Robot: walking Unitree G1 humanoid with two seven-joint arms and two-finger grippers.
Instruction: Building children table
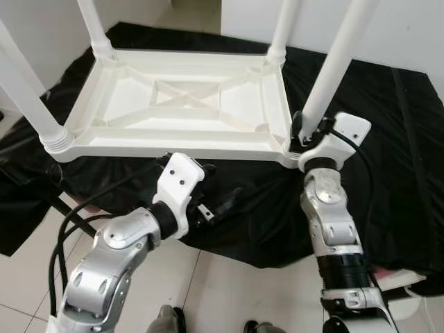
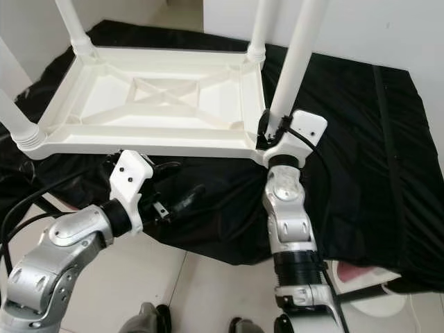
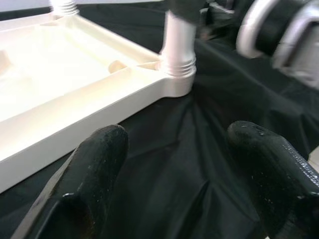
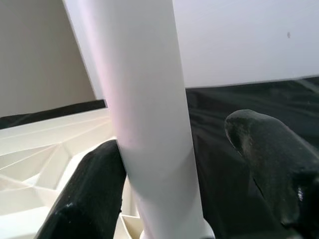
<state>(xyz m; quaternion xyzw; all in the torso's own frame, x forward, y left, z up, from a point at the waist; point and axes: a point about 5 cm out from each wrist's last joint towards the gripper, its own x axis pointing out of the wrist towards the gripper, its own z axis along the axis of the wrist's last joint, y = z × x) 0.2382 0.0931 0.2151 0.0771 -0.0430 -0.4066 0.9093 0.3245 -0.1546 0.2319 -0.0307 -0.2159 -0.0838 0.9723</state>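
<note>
The landmark here is the white table top point(image 1: 187, 104). It lies upside down on a black cloth point(image 1: 388, 159), so its legs point up. I think it lies this way so the legs can be put in from above.

Nearest to the robot, in front of the table top's near edge, is the left gripper point(image 1: 208, 201). It hangs over the cloth and holds nothing. Its two black fingers point(image 3: 84, 184) are spread wide apart. They look thick, rounded and a bit rough. It seems to be waiting for its turn.

At the table top's near right corner is the right gripper point(image 1: 303, 135). It is low around the leg point(image 1: 336, 62) that stands in that corner. One finger touches the leg. There is a gap between the other finger point(image 4: 269, 154) and the leg, so the grip looks loose, not tight. I think it is there to steady or turn the leg.

The leg is a smooth, white, round tube with rings at the bottom. The table top is hard, shiny plastic with crossed ribs inside.

Farther off, three more legs stand at the other corners. Behind the table top is a pale wall point(image 1: 409, 35).
</note>
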